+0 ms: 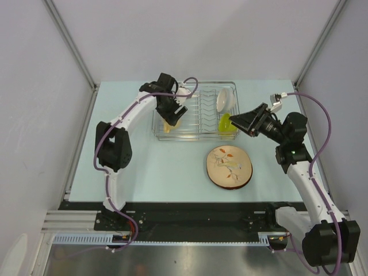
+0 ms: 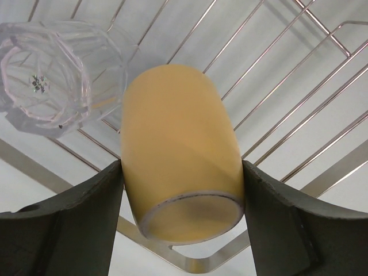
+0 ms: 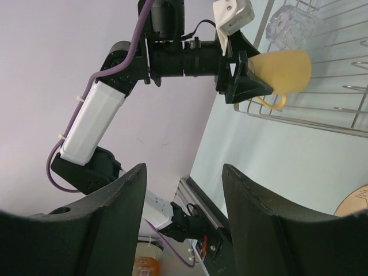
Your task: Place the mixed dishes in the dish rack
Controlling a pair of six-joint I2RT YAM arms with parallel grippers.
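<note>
My left gripper [image 2: 183,175] is shut on the yellow-orange mug [image 2: 178,138], held on its side over the near-left corner of the dish rack [image 1: 198,109]. The mug also shows in the right wrist view [image 3: 282,68], its handle pointing down. The clear glass [image 2: 52,75] lies in the rack just beside the mug. The white bowl [image 1: 224,99] and the lime-green bowl [image 1: 227,125] stand at the rack's right end. The wooden leaf-pattern plate [image 1: 229,167] lies on the table in front of the rack. My right gripper [image 1: 242,122] is open and empty beside the lime-green bowl.
Grey walls with metal posts [image 1: 69,40] close in the table on three sides. The black rail [image 1: 190,208] with the arm bases runs along the near edge. The left arm [image 3: 98,121] reaches over the rack's left end.
</note>
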